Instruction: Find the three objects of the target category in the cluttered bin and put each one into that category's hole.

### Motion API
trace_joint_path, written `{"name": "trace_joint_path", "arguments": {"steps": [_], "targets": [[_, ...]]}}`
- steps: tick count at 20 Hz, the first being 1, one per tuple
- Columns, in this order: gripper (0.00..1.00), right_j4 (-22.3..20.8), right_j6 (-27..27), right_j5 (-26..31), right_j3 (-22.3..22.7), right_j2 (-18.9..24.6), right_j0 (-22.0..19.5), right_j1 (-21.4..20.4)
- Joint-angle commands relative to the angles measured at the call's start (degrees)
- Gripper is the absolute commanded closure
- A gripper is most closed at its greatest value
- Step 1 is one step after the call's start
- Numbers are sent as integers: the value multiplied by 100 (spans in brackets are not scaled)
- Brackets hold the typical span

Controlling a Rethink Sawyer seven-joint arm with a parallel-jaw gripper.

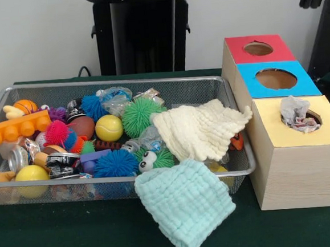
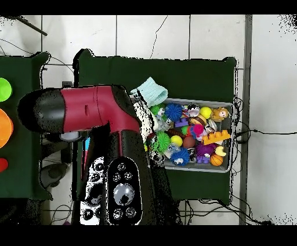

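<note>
Nearest the camera, a pale mint cloth (image 1: 185,205) hangs over the front rim of the wire bin (image 1: 116,81) and down onto the green table (image 1: 65,240), while a cream knitted cloth (image 1: 200,129) lies inside the bin at its right end, covering whatever sits beneath. Which category is the target cannot be told from the views, so the step in hand looks like searching: lifting each cloth clear before judging the pile would serve better than digging blind.

Packed in the bin are spiky balls in green (image 1: 140,115) and blue (image 1: 115,163), a yellow ball (image 1: 109,128), an orange toy brick (image 1: 17,128), crumpled wrappers and googly eyes (image 1: 147,159).

Just beside the bin on the right stands a wooden box (image 1: 297,170) with three holes. A crumpled wrapper (image 1: 297,115) sits in the hole of the yellow panel; the blue hole (image 1: 276,78) and the red hole (image 1: 258,48) look empty.

From overhead the red arm (image 2: 96,110) covers the box. The gripper itself shows at the top right edge of the front view, closed and looking empty.
</note>
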Motion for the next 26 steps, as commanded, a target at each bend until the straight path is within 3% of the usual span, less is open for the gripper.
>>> {"name": "trace_joint_path", "arguments": {"steps": [1,7,14,26], "targets": [[100,6,92,-93,7,456,-89,126],[100,-187,216,-995,170,407,-58,504],[100,-210,189,-1603,435,384,-67,574],[100,-230,83,-2172,652,429,-129,688]]}}
